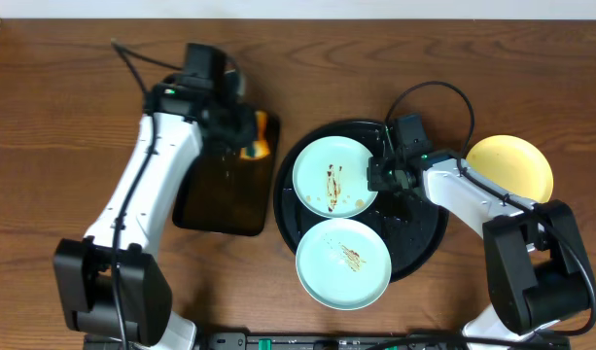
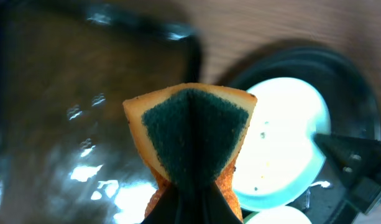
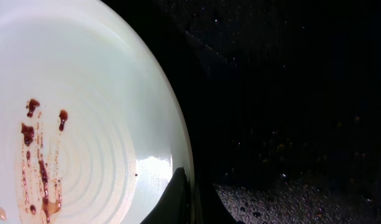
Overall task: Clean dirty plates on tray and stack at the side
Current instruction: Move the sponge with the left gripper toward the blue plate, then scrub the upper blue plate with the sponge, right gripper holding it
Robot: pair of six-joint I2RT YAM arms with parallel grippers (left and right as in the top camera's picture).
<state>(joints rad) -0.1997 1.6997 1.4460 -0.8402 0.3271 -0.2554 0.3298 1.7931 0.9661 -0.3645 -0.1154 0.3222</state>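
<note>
Pinching sponge (image 2: 189,134): left fingers (image 2: 190,208); right fingers (image 3: 178,202) clamp mint plate (image 3: 84,93) rim; overhead alone: yellow plate (image 1: 511,167)

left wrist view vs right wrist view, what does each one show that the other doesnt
Only the left wrist view: the left gripper pinching the folded orange-and-green sponge, above the dark rectangular tray.
Only the right wrist view: the brown smears in sharp close-up; in the other view that surface is washed out.
Both: the mint plate, the black round tray under it, and the right gripper closed on the plate's rim.
</note>
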